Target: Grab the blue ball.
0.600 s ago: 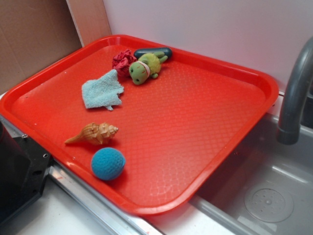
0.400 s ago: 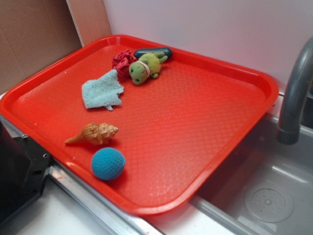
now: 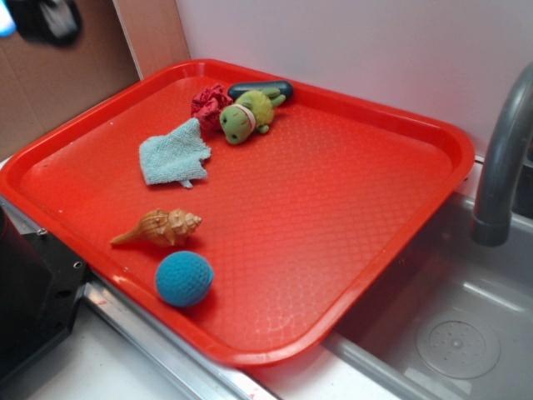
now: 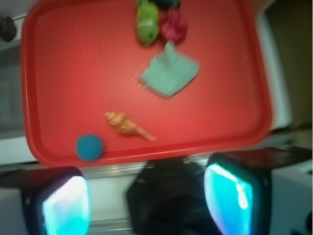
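Note:
The blue ball [image 3: 184,278], a small teal crocheted ball, lies near the front left edge of the red tray [image 3: 333,208]. The wrist view shows the ball [image 4: 90,147] at the tray's [image 4: 73,73] near left corner. My gripper [image 3: 37,18] hangs high at the exterior view's top left corner, far above and behind the ball. Seen from the wrist, the gripper [image 4: 146,200] is open, its glowing cyan pads [image 4: 66,205] wide apart with nothing between them. It hovers over the counter just off the tray's near edge.
On the tray lie a seashell [image 3: 158,227] beside the ball, a light-blue cloth [image 3: 173,153], a green plush toy [image 3: 247,114], a red frilly item [image 3: 210,102] and a dark oblong object [image 3: 261,87]. A faucet [image 3: 504,158] and sink [image 3: 450,333] stand right. A black box [image 3: 33,292] sits front left.
My gripper has come into the exterior view at the top left corner. Nothing on the tray has moved.

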You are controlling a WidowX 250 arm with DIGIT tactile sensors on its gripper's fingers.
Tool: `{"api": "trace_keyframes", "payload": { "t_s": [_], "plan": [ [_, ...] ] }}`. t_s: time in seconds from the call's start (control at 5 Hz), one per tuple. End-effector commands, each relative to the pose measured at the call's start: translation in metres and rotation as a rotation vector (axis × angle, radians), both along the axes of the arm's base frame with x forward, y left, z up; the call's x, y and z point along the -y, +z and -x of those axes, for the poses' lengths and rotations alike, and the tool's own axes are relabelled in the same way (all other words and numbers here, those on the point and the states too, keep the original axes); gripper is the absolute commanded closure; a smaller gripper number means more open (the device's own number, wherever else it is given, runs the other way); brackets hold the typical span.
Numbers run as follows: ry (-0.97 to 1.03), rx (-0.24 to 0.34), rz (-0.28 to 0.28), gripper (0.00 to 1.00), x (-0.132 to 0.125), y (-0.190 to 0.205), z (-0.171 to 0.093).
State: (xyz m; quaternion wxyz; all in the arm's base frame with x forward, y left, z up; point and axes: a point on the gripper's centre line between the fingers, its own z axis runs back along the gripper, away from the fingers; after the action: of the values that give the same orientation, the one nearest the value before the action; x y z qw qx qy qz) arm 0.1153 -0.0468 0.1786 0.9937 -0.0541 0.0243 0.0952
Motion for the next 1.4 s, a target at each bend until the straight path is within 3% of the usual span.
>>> {"api": "trace_keyframes", "payload": {
  "t_s": [0.0, 0.2, 0.6, 1.2],
  "plan": [
    [-0.039, 0.022, -0.022, 0.00, 0.064, -0.093, 0.002],
    [-0.112, 0.109, -0.054, 0.00, 0.076, -0.108, -0.002],
    [-0.173, 0.098, -0.160, 0.00, 0.093, -0.130, -0.003],
    [-0.189, 0.090, -0.185, 0.00, 0.094, -0.131, 0.003]
  ]
}}
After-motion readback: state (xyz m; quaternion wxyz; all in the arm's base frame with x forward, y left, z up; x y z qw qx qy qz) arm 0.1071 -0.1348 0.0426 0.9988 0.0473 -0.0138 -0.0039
